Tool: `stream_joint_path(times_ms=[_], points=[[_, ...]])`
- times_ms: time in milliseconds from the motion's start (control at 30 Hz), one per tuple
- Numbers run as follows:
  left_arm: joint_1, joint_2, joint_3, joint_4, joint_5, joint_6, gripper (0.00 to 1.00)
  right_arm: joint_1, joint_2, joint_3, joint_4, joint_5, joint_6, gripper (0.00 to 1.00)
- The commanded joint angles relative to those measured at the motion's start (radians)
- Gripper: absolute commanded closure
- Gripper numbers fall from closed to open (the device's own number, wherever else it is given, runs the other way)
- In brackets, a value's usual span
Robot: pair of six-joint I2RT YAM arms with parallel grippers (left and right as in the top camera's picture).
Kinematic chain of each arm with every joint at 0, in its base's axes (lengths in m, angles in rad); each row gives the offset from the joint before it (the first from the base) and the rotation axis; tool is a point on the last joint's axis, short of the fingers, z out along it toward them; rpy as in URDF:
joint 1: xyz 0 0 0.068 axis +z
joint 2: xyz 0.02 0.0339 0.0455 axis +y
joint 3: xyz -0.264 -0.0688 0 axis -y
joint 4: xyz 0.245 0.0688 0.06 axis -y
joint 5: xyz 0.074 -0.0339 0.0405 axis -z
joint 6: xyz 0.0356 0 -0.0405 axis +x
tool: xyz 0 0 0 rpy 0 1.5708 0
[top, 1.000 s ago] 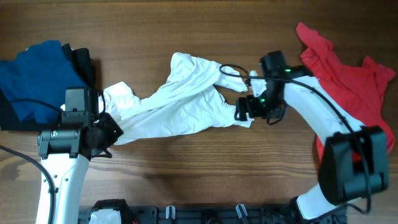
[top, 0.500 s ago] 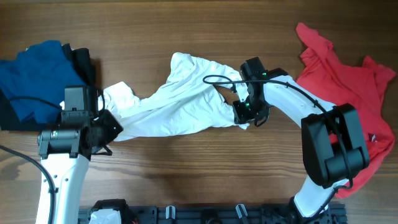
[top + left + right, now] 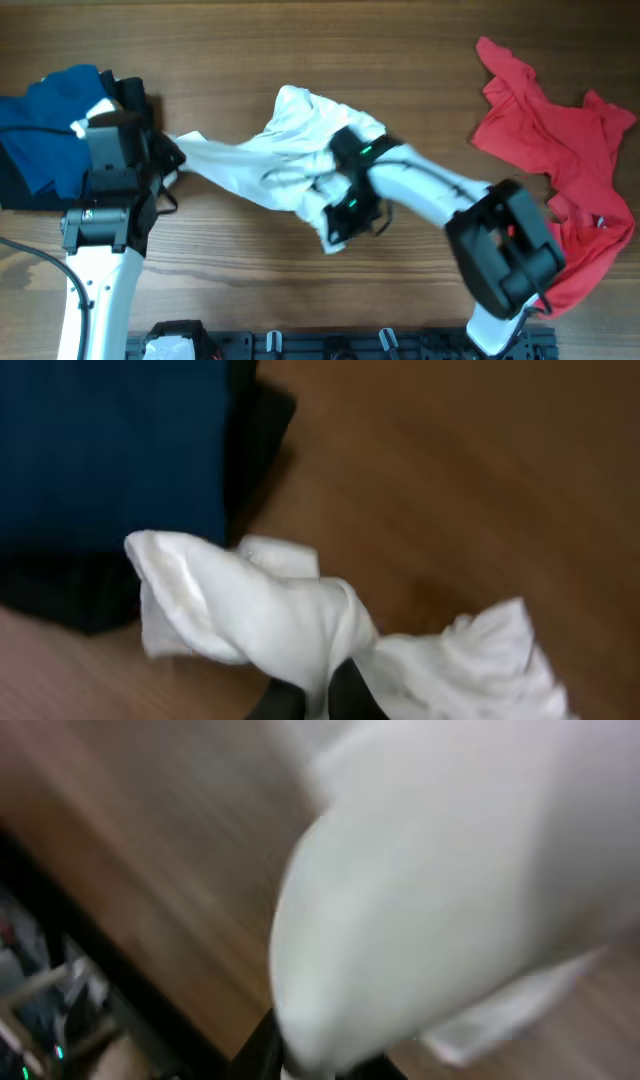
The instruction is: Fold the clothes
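Note:
The white T-shirt (image 3: 262,165) lies bunched and stretched across the middle of the wooden table. My left gripper (image 3: 168,156) is shut on its left end; in the left wrist view the white cloth (image 3: 260,610) is pinched between the dark fingertips (image 3: 350,698). My right gripper (image 3: 342,214) is shut on a fold at the shirt's near right side. The right wrist view is blurred, with white cloth (image 3: 430,890) filling it above the gripper (image 3: 320,1065). The chest print is hidden.
A blue garment (image 3: 50,130) on a black one (image 3: 130,95) lies at the far left, just behind my left gripper. A red garment (image 3: 560,140) is spread at the right edge. A black rack (image 3: 330,345) runs along the table's front edge.
My right gripper has shut on the shirt and swung left and toward the front edge, dragging that fold along. My left gripper has carried its end away from the front edge, toward the blue garment.

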Motion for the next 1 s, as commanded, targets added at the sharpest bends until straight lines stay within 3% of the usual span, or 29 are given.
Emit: stream_joint_path(times_ms=[0, 67, 100, 167, 200, 367, 533, 600, 767, 967], points=[[0.016, 0.013, 0.005, 0.125, -0.095, 0.022, 0.96, 0.128, 0.010, 0.000, 0.029, -0.055, 0.057, 0.84], [0.034, 0.027, 0.005, 0.180, -0.095, 0.021, 0.95, 0.170, 0.010, 0.001, 0.053, -0.020, 0.114, 0.83], [0.040, 0.034, 0.005, 0.192, -0.093, 0.021, 0.89, 0.179, 0.009, 0.002, 0.063, -0.004, 0.135, 0.79], [0.044, 0.049, 0.005, 0.189, -0.078, 0.022, 0.54, 0.180, 0.007, 0.003, 0.070, 0.027, 0.159, 0.72], [0.043, 0.057, 0.005, 0.177, -0.065, 0.022, 0.45, 0.175, 0.003, 0.004, 0.073, 0.032, 0.159, 0.70], [0.043, 0.084, 0.005, 0.076, 0.052, 0.021, 0.23, 0.122, -0.061, 0.023, 0.065, 0.076, 0.158, 0.61], [0.042, 0.085, 0.005, -0.057, 0.377, 0.021, 0.21, 0.029, -0.203, 0.041, 0.045, 0.236, 0.225, 0.53], [0.015, 0.096, 0.003, -0.175, 0.513, 0.019, 0.20, -0.039, -0.274, 0.041, 0.045, 0.301, 0.259, 0.40], [-0.096, 0.136, -0.046, -0.256, 0.512, -0.018, 0.15, -0.157, -0.335, 0.041, 0.040, 0.300, 0.259, 0.35], [-0.257, 0.222, -0.150, -0.139, 0.511, -0.203, 0.12, -0.254, -0.338, 0.040, -0.006, 0.300, 0.254, 0.34]])
